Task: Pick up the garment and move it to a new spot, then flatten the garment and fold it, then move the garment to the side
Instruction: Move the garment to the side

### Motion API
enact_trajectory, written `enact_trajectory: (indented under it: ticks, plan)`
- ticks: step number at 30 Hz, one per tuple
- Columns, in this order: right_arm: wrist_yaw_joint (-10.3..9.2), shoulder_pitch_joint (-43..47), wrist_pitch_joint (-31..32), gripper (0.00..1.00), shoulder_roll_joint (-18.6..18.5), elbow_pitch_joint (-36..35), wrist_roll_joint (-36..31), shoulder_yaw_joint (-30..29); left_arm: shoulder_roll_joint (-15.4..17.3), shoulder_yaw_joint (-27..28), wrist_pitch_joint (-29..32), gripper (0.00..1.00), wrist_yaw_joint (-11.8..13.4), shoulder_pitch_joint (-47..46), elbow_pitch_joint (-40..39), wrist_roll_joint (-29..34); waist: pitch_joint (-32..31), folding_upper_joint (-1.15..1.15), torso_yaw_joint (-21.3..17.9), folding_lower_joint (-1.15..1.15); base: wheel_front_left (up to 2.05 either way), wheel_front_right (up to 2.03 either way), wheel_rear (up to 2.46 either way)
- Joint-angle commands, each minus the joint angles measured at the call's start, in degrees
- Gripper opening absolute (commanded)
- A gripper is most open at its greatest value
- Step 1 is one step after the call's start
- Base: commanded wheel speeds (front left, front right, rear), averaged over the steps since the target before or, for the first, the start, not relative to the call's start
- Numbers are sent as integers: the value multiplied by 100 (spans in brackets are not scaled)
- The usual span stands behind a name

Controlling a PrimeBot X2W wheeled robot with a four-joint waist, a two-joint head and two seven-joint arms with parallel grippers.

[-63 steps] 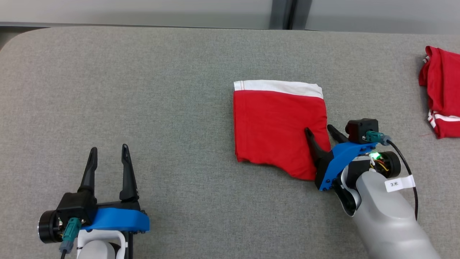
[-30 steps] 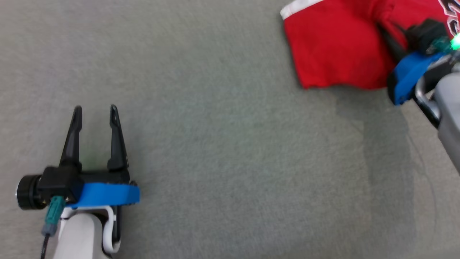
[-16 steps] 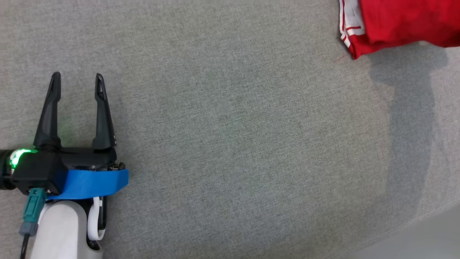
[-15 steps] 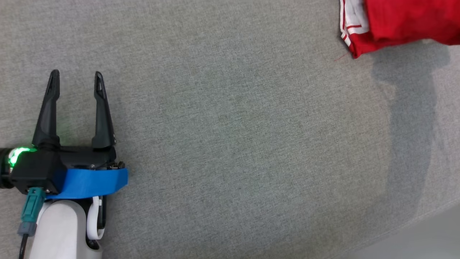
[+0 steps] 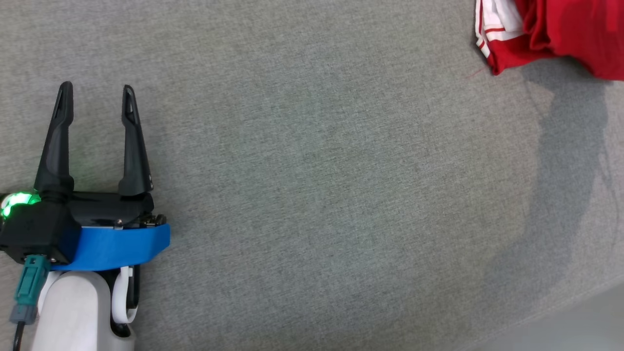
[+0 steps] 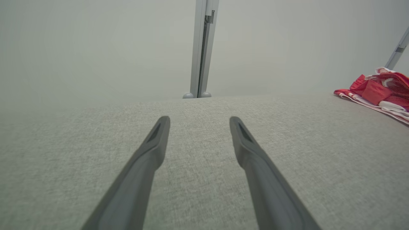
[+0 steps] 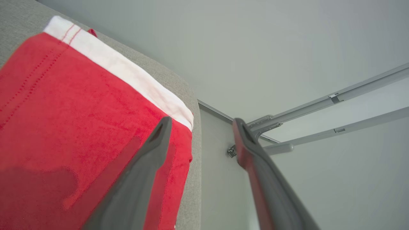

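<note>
Right wrist view: folded garment (image 7: pixel 80 105) lies at the bench (image 7: pixel 12 22) corner, right gripper (image 7: pixel 202 119) over its edge, fingers spread, empty; likely soft, light, limp, so pinch all layers at an edge; left gripper (image 5: pixel 96 87) fingers also spread, empty.

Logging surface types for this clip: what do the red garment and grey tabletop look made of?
Red garment: soft matte cloth, probably cotton knit, going by its fuzzy face, stitched hem lines and white band. Tabletop: grey woven fabric cover, matte, visible weave; what's beneath is hidden.
</note>
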Motion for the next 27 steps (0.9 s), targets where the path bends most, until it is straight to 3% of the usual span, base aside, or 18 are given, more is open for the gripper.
enact_trajectory:
  ticks: [1,6,12,19,27]
  plan:
    - [-1,-153,-96,100,27,103,-133,-51,7,34,-42,100,43,47,132,-34,-57,0,54,0,0,0,0]
    - [-1,-95,-183,100,122,62,-333,-285,-77,40,-251,100,80,131,361,-146,-391,0,201,0,0,0,0]
    - [-1,567,-184,100,250,-1102,-522,-1044,-210,94,-448,100,163,377,702,-316,-966,0,421,0,0,0,0]
    - [-1,1938,-184,100,752,-2465,-769,-1971,-346,135,-640,100,207,716,1113,-531,-1695,0,799,0,0,0,0]
    - [0,3327,-186,100,1359,-3366,-882,-2543,-408,152,-733,100,202,1059,1467,-694,-2275,0,1179,0,0,0,0]
